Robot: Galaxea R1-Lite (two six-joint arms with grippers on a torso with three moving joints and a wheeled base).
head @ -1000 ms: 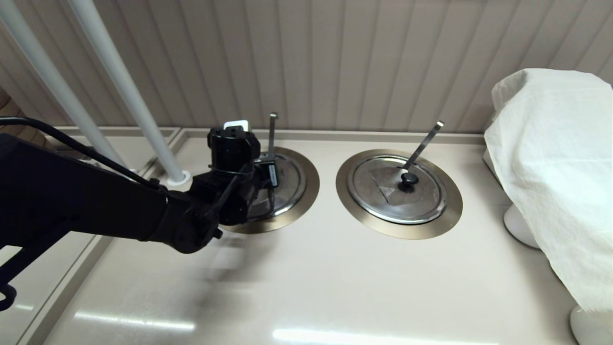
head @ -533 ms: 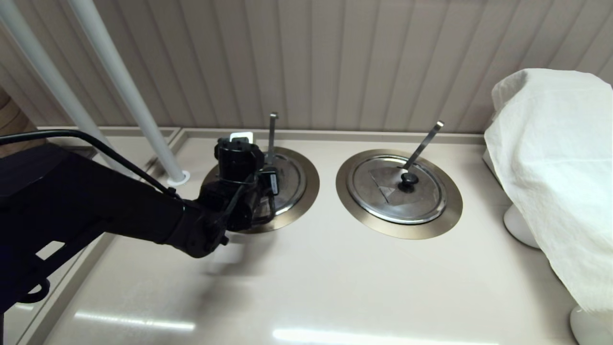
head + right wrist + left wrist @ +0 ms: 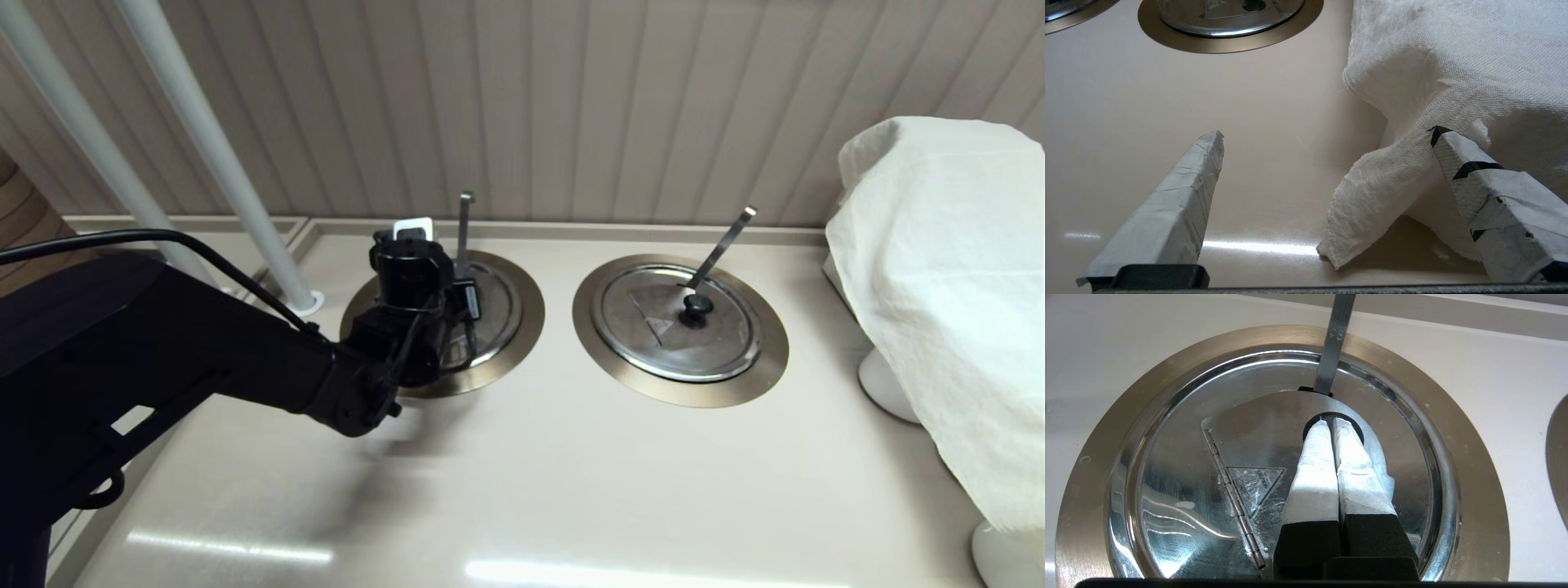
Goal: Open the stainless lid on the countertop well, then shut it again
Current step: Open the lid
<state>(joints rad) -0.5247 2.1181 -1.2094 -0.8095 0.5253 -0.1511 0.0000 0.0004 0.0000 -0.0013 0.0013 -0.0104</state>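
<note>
Here the stainless lid sits flat in the countertop well, directly under the left gripper, which hangs over the lid's centre with its taped fingertips pressed together above the black knob (whether they touch it, cannot tell). The knob shows only as a dark rim around the tips, nothing sits between the fingers. A straight utensil handle pokes up through the lid's slot just past the knob, and a hinge line and warning triangle mark the flap. Count: two wells and two lids on the surface; the twin lid with the slanted handle sits in the second ring, well apart on the robot's right. The right gripper is parked low over the surface, fingers spread wide and empty, one finger against the white cloth.
</note>
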